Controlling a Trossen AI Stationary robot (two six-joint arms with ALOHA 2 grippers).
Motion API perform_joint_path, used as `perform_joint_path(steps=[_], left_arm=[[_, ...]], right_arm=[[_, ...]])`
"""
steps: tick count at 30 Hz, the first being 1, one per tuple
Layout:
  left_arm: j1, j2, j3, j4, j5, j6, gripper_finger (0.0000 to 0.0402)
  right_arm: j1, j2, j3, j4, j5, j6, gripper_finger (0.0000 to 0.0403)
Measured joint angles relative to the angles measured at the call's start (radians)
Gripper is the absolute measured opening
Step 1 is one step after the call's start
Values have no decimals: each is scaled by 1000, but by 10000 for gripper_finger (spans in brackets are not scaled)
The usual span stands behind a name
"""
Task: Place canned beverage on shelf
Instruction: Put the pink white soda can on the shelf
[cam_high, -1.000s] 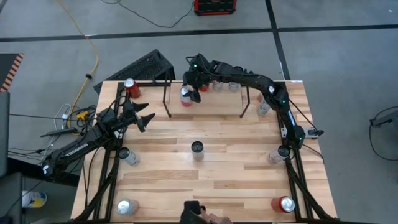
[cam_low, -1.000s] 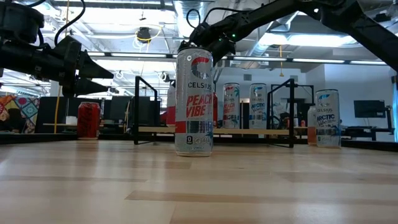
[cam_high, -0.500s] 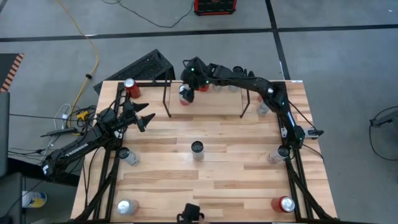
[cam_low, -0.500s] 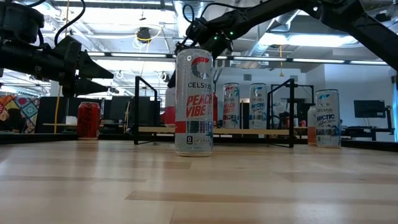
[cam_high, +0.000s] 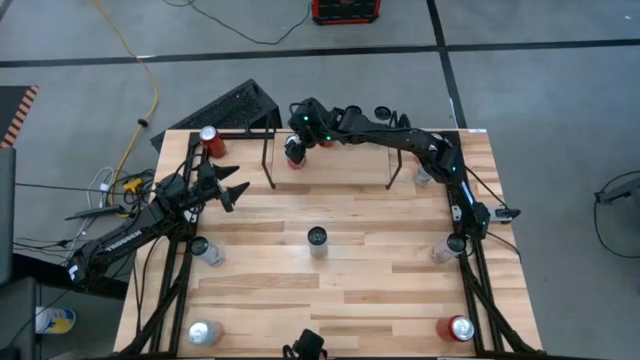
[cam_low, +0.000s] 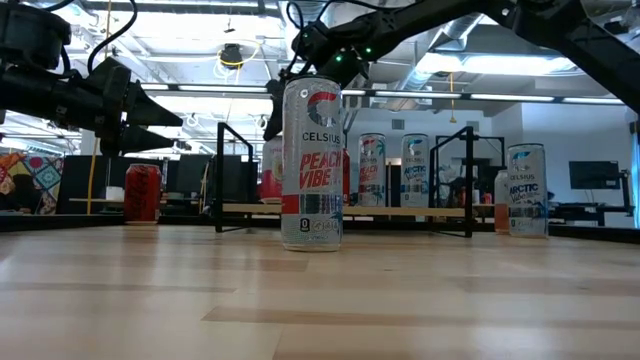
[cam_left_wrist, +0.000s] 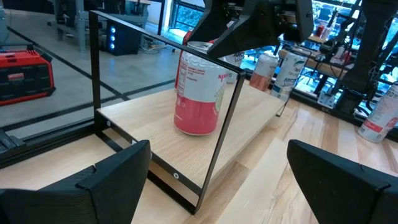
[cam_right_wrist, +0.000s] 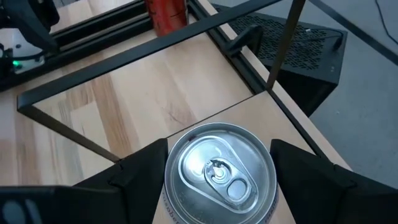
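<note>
A red and white can (cam_left_wrist: 198, 87) stands on its base on the left end of the shelf's light wood board (cam_high: 340, 165), inside the thin black rod frame (cam_left_wrist: 221, 134). My right gripper (cam_right_wrist: 217, 163) reaches over from the right and is part open around the can's top; the can also shows in the high view (cam_high: 293, 153). In the low view the can (cam_low: 270, 172) is mostly hidden behind a tall Celsius can (cam_low: 312, 165). My left gripper (cam_high: 228, 190) is open and empty near the table's left side, pointing at the shelf. My right gripper has the can's upper wall just under the rim (cam_right_wrist: 171, 186) between its two fingers (cam_right_wrist: 140, 168), one on each side. The fingers come from above, pointing down at a slant. The can stands about upright with its base on the shelf board (cam_left_wrist: 186, 132).
Three more cans (cam_low: 372, 170) (cam_low: 415, 168) stand on the shelf to the right. The Celsius can (cam_high: 317, 238) stands at the table's middle. A red can (cam_high: 208, 138) is at the far left corner; other cans (cam_high: 200, 250) (cam_high: 458, 328) stand along both side rails.
My right gripper has moved toward the table's left edge along the shelf, part open around the red and white can's top. The can now sits at the board's left end.
</note>
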Motion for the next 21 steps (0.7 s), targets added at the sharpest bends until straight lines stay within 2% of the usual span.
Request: perform_joint_path(steps=[12, 21], left_arm=[[0, 0, 0, 0, 0, 0, 364], [0, 0, 0, 0, 0, 0, 364]], right_arm=[[0, 1, 0, 25, 3, 17, 306], [-7, -47, 1, 24, -2, -10, 306]])
